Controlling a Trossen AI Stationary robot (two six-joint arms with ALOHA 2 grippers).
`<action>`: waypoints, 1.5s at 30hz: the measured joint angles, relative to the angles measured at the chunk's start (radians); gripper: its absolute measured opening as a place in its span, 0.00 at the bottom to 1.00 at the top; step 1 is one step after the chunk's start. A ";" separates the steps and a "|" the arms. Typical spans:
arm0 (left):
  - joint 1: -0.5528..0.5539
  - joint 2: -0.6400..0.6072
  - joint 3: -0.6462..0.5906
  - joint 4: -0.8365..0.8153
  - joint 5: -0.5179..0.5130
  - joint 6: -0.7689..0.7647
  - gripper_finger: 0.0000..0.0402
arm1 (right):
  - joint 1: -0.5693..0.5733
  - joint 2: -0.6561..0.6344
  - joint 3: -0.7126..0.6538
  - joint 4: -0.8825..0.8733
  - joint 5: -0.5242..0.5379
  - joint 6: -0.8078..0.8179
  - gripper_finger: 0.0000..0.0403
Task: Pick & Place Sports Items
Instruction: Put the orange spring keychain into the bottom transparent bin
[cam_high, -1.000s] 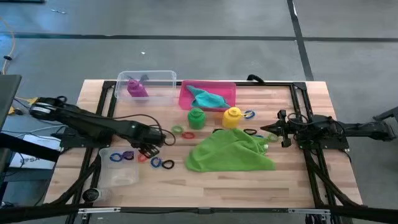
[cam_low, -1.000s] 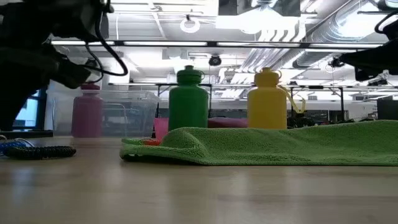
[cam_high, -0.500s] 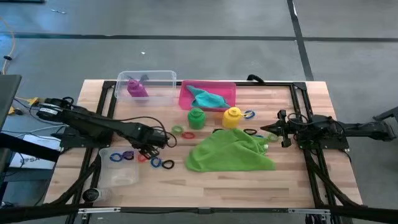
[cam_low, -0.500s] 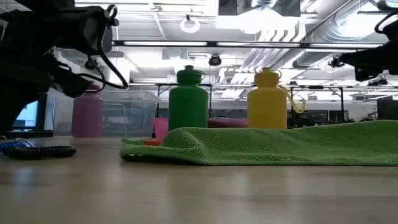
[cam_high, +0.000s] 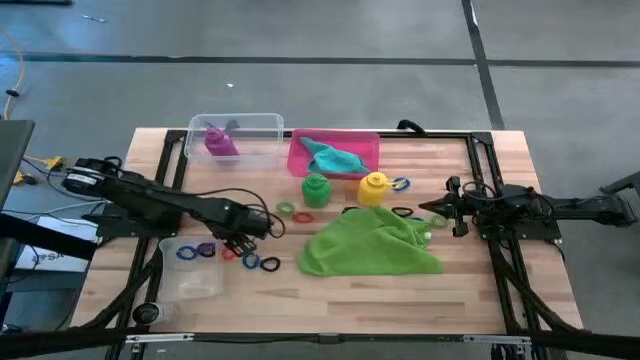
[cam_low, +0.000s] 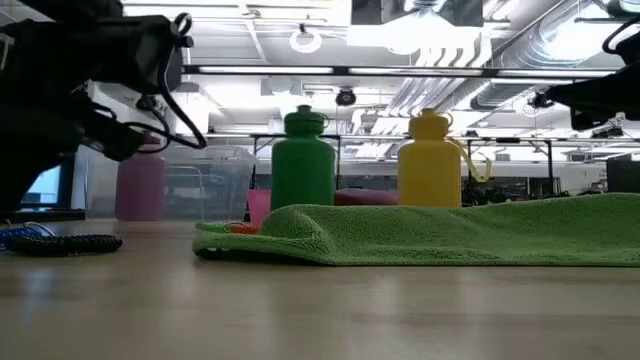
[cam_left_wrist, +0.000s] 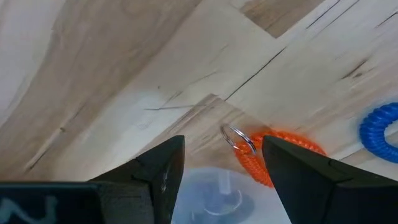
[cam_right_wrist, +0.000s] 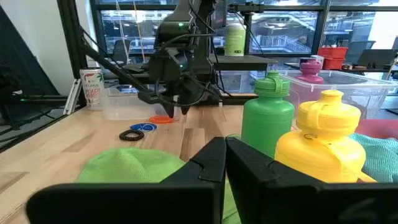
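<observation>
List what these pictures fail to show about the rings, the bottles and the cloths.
- Orange ring: in the left wrist view the left gripper's fingers cover part of it, and touch cannot be judged.
- Purple bottle: blurred behind the clear tub's wall in the low view.
- Teal cloth: hidden behind the pink bin's wall and the bottles in the low view.
- Rings beside the yellow bottle: too small in the high view to count.

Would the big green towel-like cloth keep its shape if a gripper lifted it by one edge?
Probably not: the large green terry cloth lies in soft folds, so it would likely droop. Its looped pile should grip well, and it would probably drag rather than slide.
</observation>
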 joint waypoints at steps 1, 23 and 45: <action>0.000 0.005 0.000 0.002 0.002 0.001 0.43 | 0.000 0.000 0.000 0.000 0.000 0.000 0.00; 0.000 0.046 0.000 0.030 -0.002 0.023 0.14 | 0.000 0.000 0.000 0.000 0.000 0.000 0.00; 0.000 0.029 0.035 0.031 -0.017 0.142 0.00 | 0.000 0.000 0.000 0.000 0.000 0.000 0.00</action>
